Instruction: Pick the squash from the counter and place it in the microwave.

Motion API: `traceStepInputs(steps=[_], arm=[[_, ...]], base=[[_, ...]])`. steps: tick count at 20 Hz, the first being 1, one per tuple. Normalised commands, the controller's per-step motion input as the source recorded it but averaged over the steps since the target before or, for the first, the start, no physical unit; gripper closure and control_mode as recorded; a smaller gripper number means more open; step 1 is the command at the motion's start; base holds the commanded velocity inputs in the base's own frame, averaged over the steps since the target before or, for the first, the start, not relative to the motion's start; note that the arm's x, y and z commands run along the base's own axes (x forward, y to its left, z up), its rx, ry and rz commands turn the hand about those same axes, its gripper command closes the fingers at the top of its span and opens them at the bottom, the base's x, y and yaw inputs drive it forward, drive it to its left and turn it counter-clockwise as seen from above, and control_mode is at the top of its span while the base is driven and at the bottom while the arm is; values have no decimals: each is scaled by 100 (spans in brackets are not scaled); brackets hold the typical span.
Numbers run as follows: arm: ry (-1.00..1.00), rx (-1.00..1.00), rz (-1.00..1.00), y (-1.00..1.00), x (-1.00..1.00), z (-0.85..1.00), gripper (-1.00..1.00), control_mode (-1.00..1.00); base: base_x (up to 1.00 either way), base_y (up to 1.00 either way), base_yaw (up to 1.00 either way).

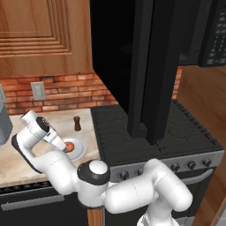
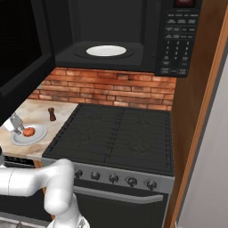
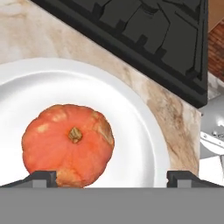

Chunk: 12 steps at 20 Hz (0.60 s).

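Hand view: the open hand (image 3: pixel 111 177) hovers just above the squash (image 3: pixel 68 144) on the plate (image 3: pixel 131 127), squash offset toward one fingertip, so recentering looks needed.

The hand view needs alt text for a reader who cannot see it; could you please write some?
An orange-red squash sits on a white plate on the marble counter, just above the open pincer. The black stove top crosses the upper right.

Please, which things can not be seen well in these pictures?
- Squash: left base view, the arm's hand covers part of it.
- Gripper: hand view, bottom edge cuts the hand.
- Microwave: right base view, button labels too small to read.
- Pepper mill: right base view, too small for detail.
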Motion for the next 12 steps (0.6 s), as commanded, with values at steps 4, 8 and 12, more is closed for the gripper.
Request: traceStepInputs(steps=[4, 8, 12], arm=[[-8, 0, 0, -28, 0, -17, -100, -100], [-11, 0, 0, -43, 0, -5, -100, -100], [-13, 0, 1, -37, 0, -11, -100, -100]], base=[[0, 0, 0], [0, 0, 0], [0, 0, 0]])
